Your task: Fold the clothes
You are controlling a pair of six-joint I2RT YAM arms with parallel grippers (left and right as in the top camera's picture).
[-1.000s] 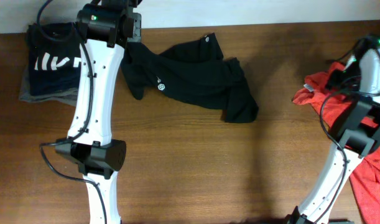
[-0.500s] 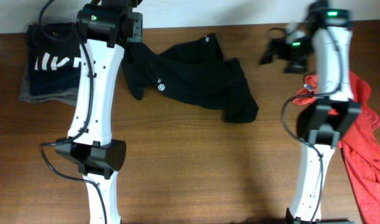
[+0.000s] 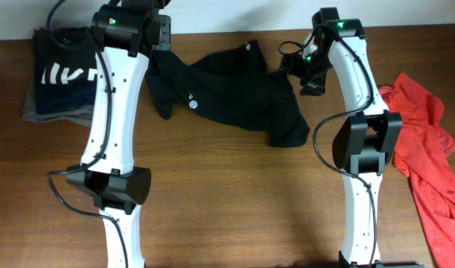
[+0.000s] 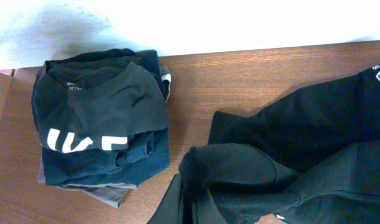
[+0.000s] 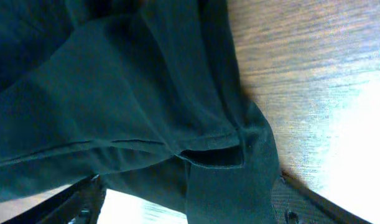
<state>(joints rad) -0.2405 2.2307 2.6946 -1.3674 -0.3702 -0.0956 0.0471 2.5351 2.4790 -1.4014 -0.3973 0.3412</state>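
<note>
The black garment (image 3: 234,93) lies crumpled across the upper middle of the overhead view, on the brown bench (image 3: 227,201), stretching from just under the left tool (image 3: 161,36) down to a bunched end at centre right. A small white logo (image 3: 191,104) shows on its left part and a second one (image 3: 249,47) near its upper edge. The left tool sits at the upper left of the garment with its jaws shut on a fold of the black cloth. In the left wrist view the fabric (image 4: 289,155) gathers and rises toward that tool (image 4: 177,208) at the bottom edge of the frame. The right tool (image 3: 294,71) hangs over the garment's upper right edge. In the right wrist view its fingers (image 5: 84,202) stand wide apart at the lower corners of the frame, with black cloth (image 5: 134,99) spread between and above them, and they are not closed on it. A red shirt (image 3: 417,126) lies loose at the right of the overhead view, well apart from the black garment, running down toward the lower right corner. At the upper left a folded stack (image 3: 59,71) sits near the bench's far edge, a dark top piece with white lettering over a grey one. The left wrist view shows this stack (image 4: 96,137) at centre left, close to the black garment but apart from it.
</note>
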